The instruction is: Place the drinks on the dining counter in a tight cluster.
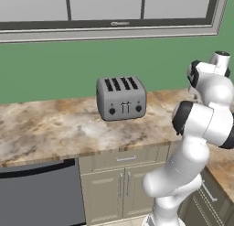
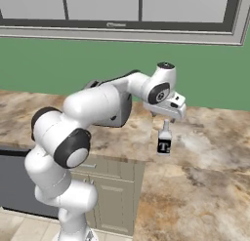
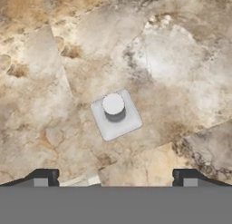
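The desk (image 2: 205,181) was the biggest thing before me, a wide slab of tan-and-brown marbled stone with an overhanging edge, running along a green wall under a grey-framed window (image 1: 109,12) and turning a corner toward the right. From the left base view I could see what the other side hid: a boxy brushed-metal toaster (image 1: 121,98) with four dark slots, two black knobs and small levers, standing on the stone near the wall, and below it pale panelled cabinets (image 1: 123,181) with slim metal handles beside a dark, flat-fronted appliance (image 1: 41,195). The arm (image 2: 93,113), white and rounded with dark joints, rose at the right of that view, its end hidden behind the arm itself. The right base view gave the working end instead: the arm stretched out over the stone and the hand (image 2: 166,119) hung just above a squat white bottle (image 2: 164,141) with a pale cap and a dark label bearing a "T", which stood upright on the desk near the inner corner of the slab. The hand view looked straight down on that bottle, showing a round white cap over a pale, squarish, soft-cornered shoulder, set on mottled cream and rust stone. The two dark fingertips (image 3: 45,177) stood far apart at either side of that view, so the hand was spread wide and gripping nothing, clear of the bottle.
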You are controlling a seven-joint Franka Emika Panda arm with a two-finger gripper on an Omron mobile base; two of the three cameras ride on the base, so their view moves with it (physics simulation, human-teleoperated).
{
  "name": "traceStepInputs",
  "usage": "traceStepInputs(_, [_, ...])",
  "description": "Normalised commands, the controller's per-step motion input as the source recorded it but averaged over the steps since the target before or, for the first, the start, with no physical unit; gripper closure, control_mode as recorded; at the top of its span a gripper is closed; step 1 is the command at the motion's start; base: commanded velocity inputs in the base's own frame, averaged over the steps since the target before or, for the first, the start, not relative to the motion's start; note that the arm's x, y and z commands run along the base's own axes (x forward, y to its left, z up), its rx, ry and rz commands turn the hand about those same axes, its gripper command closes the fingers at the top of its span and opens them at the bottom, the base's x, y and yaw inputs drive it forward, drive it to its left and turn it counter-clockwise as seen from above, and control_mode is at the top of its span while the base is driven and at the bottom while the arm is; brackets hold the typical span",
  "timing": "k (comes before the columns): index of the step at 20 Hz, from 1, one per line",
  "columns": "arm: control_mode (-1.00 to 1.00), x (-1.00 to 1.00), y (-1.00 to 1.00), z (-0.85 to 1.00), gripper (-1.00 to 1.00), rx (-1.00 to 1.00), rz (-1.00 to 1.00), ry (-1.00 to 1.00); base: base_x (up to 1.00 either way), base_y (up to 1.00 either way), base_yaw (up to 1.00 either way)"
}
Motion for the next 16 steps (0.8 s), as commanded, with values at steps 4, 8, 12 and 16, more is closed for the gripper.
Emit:
traceStepInputs(4, [-1.00, 0.17, -0.04, 0.00, -1.00, 0.00, 0.00, 0.00, 0.00, 0.00, 0.00])
traceStepInputs(8, [-1.00, 0.27, 0.00, -0.09, -1.00, 0.00, 0.00, 0.00, 0.00, 0.00, 0.00])
traceStepInputs(12, [-1.00, 0.34, 0.01, -0.31, -1.00, 0.00, 0.00, 0.00, 0.00, 0.00, 0.00])
traceStepInputs(16, [-1.00, 0.29, 0.00, -0.25, -1.00, 0.00, 0.00, 0.00, 0.00, 0.00, 0.00])
